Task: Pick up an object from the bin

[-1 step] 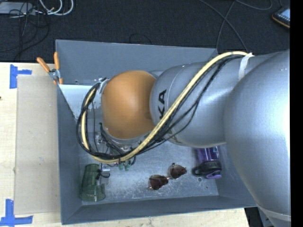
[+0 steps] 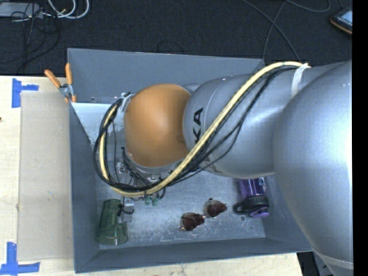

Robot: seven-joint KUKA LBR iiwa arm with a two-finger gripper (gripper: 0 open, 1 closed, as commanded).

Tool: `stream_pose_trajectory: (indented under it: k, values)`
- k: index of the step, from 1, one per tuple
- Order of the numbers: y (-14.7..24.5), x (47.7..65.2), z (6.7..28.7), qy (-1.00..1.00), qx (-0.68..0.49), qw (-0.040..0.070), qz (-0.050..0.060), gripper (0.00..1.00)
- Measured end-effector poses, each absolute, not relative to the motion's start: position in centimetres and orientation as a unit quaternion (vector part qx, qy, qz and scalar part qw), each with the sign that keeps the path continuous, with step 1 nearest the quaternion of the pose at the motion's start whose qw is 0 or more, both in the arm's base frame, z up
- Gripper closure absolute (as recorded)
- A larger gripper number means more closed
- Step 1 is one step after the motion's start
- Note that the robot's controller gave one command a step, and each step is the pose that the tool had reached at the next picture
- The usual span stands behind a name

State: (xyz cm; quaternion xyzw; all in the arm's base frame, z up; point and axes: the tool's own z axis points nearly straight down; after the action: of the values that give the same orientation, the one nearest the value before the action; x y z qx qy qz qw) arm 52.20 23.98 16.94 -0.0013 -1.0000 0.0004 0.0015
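the gripper (image 2: pixel 133 195), tucked under the orange cover (image 2: pixel 155 125) so that its state cannot be told, hangs just up-right of a dark green cylinder (image 2: pixel 112 223) lying lengthwise up-down in the bin's (image 2: pixel 83 183) lower-left corner.

Arm (image 2: pixel 270 125) & its orange cover (image 2: pixel 154 125) hide most of bin (image 2: pixel 83 211) floor; purple obj (image 2: pixel 252 187) partly covered.

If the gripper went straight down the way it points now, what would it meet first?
Probably bare bin floor just beside the dark green cylinder; depth is unclear, so the gripper might clip it.
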Motion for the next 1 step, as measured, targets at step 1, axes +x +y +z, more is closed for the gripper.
stream_pose_trajectory:
  k: [1]
  values:
    - [24.26,50.14,10.85,-0.984,0.177,0.0,0.0,0.0]
